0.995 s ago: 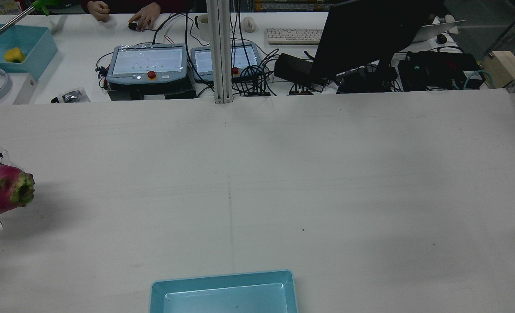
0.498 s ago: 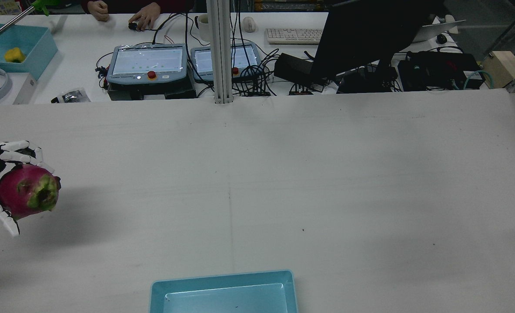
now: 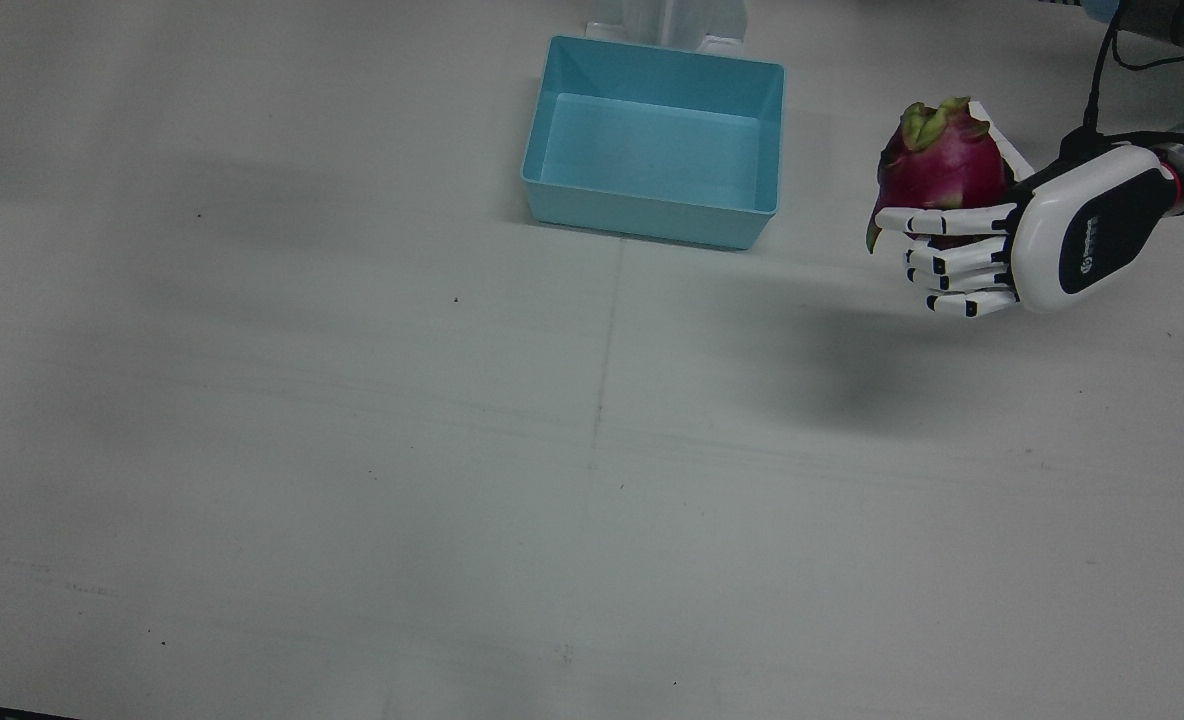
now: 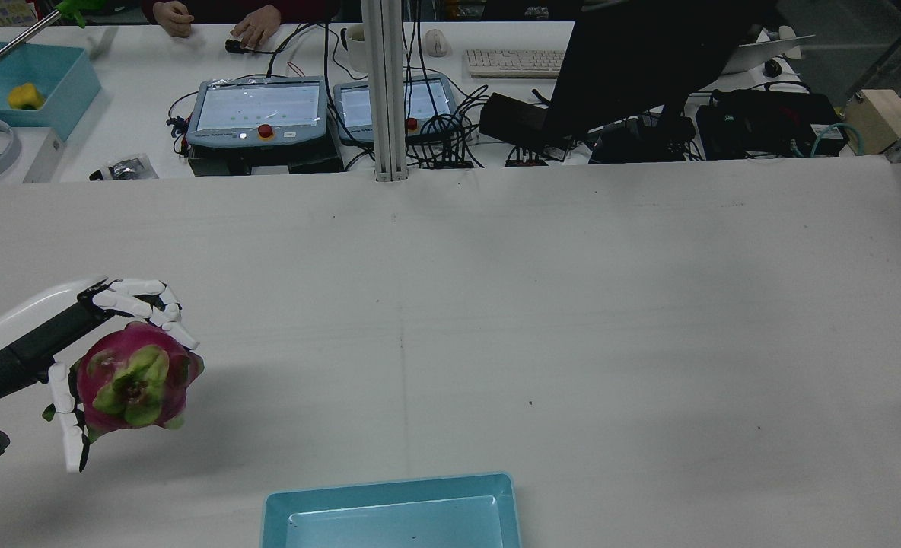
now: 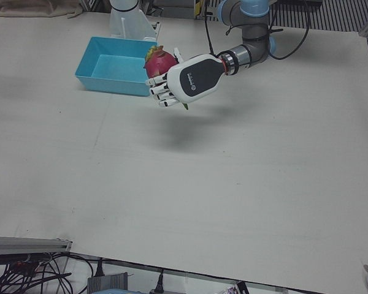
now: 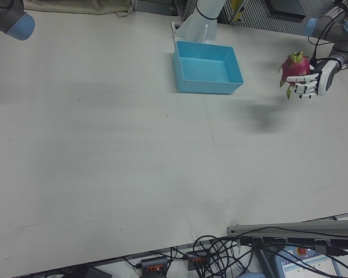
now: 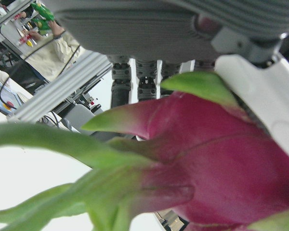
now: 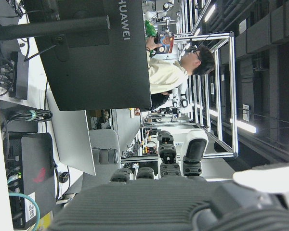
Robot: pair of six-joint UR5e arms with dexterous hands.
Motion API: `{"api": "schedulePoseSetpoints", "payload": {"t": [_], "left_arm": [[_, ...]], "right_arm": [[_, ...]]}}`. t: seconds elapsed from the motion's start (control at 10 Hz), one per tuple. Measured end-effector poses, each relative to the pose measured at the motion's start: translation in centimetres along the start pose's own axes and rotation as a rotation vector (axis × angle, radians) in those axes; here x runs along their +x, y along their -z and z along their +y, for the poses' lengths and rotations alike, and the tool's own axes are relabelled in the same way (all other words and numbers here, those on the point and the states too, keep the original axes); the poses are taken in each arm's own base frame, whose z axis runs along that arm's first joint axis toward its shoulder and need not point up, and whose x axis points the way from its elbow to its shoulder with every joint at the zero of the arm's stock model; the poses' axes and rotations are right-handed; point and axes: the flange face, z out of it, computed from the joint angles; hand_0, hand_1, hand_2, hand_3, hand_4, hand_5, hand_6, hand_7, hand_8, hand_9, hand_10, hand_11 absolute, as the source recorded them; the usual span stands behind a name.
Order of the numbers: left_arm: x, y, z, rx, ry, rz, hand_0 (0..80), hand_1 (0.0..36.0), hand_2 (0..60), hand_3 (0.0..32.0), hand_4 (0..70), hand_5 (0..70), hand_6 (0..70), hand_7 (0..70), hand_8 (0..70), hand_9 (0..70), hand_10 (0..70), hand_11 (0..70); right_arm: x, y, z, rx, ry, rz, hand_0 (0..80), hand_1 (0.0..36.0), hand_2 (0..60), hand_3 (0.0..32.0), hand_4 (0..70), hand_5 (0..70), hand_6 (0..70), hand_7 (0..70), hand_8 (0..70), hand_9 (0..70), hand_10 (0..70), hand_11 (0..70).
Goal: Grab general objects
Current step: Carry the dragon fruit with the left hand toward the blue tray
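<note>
My left hand (image 3: pixel 1012 245) grips the dragon fruit (image 3: pixel 942 165) above the table (image 3: pixel 352 400), right of the bin (image 3: pixel 652 150) in the front view. I should hold firm and level. My right hand (image 8: pixel 173 159) looks empty, fingers apart.

- My left hand (image 3: pixel 992 260) is white, with black at the finger gaps and a black panel on its back edged in white.
- The dragon fruit (image 3: pixel 942 165) in it is deep magenta, its scale tips yellow-green; the rear camera shows a green, browning centre at its end.
- The bin (image 3: pixel 654 140) is pale turquoise inside and out.
- The table (image 3: pixel 352 450) is off-white, flecked with a few dark specks.
- My left wrist carries a thin red ring, possibly a trim band, beside bare metal.
- My right hand (image 8: pixel 173 192) shows grey ribbing and dark fingers with one white tip.
</note>
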Motion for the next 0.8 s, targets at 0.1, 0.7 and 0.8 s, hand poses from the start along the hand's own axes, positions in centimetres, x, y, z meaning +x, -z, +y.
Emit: {"api": "schedulePoseSetpoints", "payload": {"t": [0.1,0.7,0.8], "left_arm": [[-0.7,-0.6,2.2,-0.043,0.054,0.002,62.6,2.2,0.0,0.0,70.0,30.5,37.7,68.8,44.5,47.3,44.8,62.4],[-3.4,-1.9,11.2,-0.178,0.224,-0.014,80.0,6.3,0.0,0.0,70.0,35.4,42.6,70.0,44.8,47.2,42.3,59.0],[-3.6,-1.9,11.6,-0.177,0.235,-0.018,79.3,5.9,0.0,0.0,70.0,35.2,42.0,70.0,44.6,46.9,42.5,59.2]], "right_arm": [[0.0,0.0,0.0,0.0,0.0,0.0,0.0,0.0,0.0,0.0,0.0,0.0,0.0,0.0,0.0,0.0,0.0,0.0],[0.0,0.0,0.0,0.0,0.0,0.0,0.0,0.0,0.0,0.0,0.0,0.0,0.0,0.0,0.0,0.0,0.0,0.0],[0.0,0.0,0.0,0.0,0.0,0.0,0.0,0.0,0.0,0.0,0.0,0.0,0.0,0.0,0.0,0.0,0.0,0.0]]}}
